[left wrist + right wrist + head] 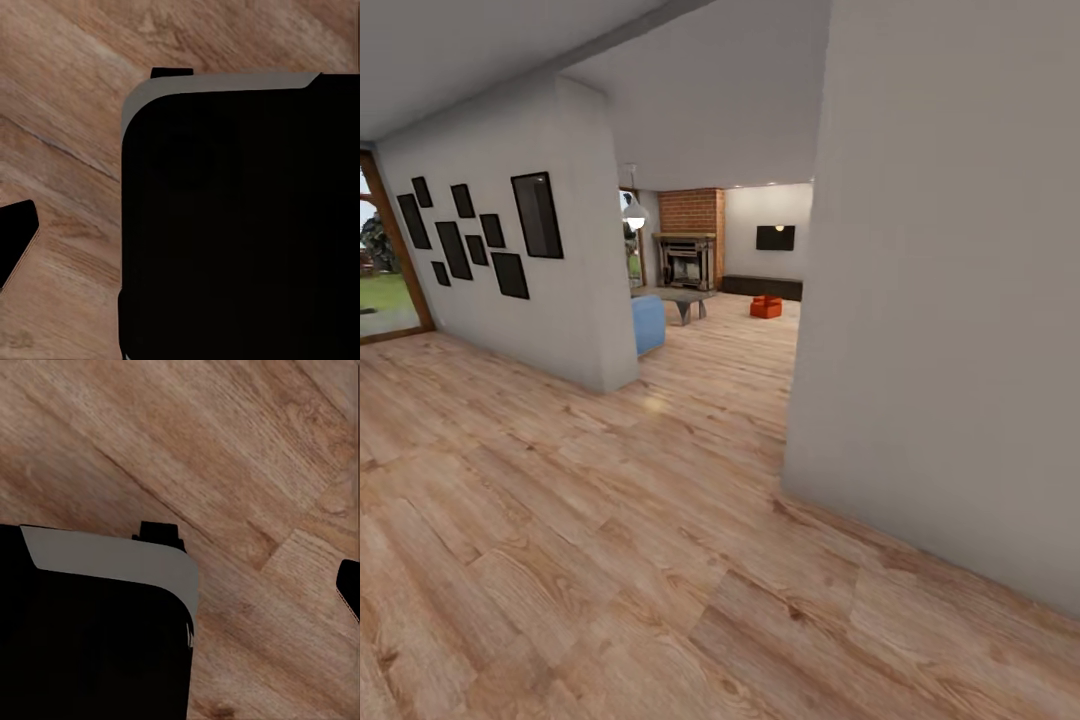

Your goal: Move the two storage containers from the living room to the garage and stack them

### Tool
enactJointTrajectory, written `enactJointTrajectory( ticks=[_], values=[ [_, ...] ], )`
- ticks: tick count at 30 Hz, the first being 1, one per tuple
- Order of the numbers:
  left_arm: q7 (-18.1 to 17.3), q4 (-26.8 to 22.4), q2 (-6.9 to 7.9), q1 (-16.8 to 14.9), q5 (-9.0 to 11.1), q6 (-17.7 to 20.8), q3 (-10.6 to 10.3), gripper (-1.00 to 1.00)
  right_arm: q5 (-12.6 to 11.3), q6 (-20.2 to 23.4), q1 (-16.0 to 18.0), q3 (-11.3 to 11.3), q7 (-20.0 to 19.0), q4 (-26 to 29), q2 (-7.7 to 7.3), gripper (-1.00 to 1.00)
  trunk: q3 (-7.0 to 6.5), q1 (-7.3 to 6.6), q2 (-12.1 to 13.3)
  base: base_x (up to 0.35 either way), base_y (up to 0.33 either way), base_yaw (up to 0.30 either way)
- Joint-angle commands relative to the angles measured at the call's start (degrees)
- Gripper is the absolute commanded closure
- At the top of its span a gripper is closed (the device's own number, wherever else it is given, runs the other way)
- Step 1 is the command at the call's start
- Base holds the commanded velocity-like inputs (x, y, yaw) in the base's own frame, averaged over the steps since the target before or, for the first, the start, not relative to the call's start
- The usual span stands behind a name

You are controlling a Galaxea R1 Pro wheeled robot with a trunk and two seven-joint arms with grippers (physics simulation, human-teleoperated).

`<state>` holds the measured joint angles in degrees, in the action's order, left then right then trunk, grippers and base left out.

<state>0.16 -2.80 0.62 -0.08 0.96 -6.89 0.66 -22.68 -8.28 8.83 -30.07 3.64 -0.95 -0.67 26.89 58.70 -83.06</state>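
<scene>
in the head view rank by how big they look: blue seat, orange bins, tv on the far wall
1. blue seat, nearer the camera, partly hidden by a wall
2. tv and orange bins look alike; too close to rank

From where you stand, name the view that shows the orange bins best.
The head view: the orange bins sit far off on the wood floor of the living room, near the low dark cabinet. They look stacked or overlapping, too small to tell. Both wrist views look down at floor planks and dark robot bodywork.
</scene>
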Motion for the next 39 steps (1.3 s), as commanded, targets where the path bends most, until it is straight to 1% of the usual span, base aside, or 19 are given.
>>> enactJointTrajectory(
  ticks=[1,3,12,39],
  values=[
    [0.02,-0.01,0.00,-0.01,0.10,-0.14,0.04,-1.00,-0.61,-0.24,0.04,-0.34,0.09,-0.10,0.00,-1.00,0.05,0.03,-0.02,0.322,0.000,0.000],
    [0.02,-0.01,0.00,-0.01,0.10,-0.14,0.04,-1.00,-0.87,-0.25,0.04,-0.07,0.12,-0.10,-0.03,-1.00,0.05,0.03,-0.02,0.322,0.000,0.000],
    [0.02,-0.01,0.00,-0.01,0.10,-0.22,0.04,-1.00,-0.22,-0.32,0.04,-0.66,-0.16,-0.10,-0.03,-1.00,0.05,0.03,-0.02,0.322,0.000,0.000],
    [-0.02,-0.01,0.03,-0.01,0.10,-0.23,0.04,-1.00,-0.08,-0.32,0.04,-1.05,0.14,-0.10,-0.03,-1.00,0.05,0.03,-0.02,0.322,0.000,0.000]
  ],
)
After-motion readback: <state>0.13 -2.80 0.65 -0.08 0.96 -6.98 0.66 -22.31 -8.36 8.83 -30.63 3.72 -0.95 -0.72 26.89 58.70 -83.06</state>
